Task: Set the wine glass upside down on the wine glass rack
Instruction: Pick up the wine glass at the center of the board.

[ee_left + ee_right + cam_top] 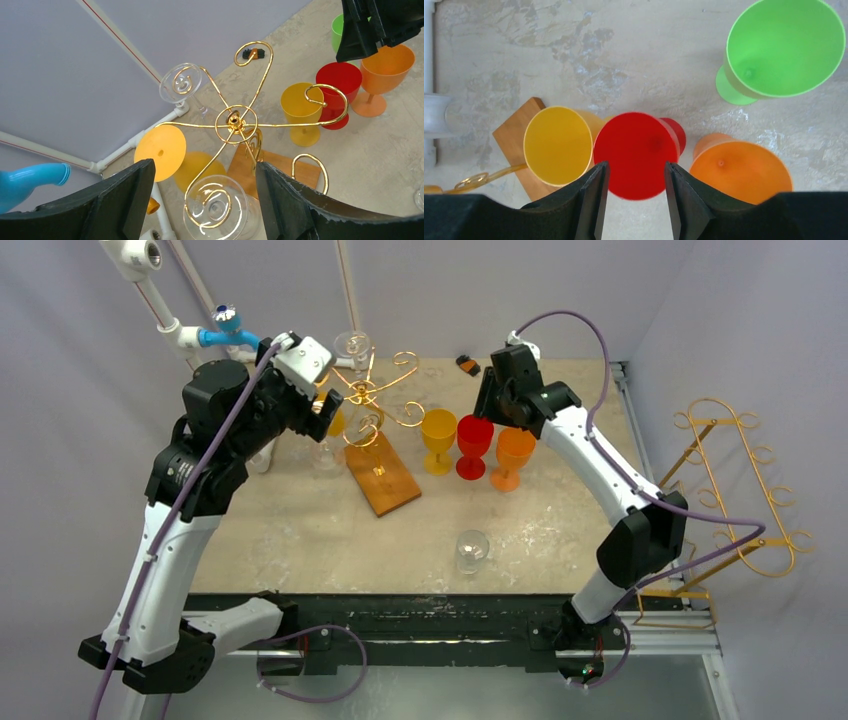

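Right gripper (635, 167): jaws partly apart, held over the rim of the upright red wine glass (636, 150). The glass stands on the worktop (649, 60) at lower centre of the right wrist view, its stem hidden under the bowl. Left gripper (202, 169): jaws wide with nothing between them, above the gold rack (236, 121), whose nearest hung clear glass (215, 209) is cut off at the bottom frame edge.
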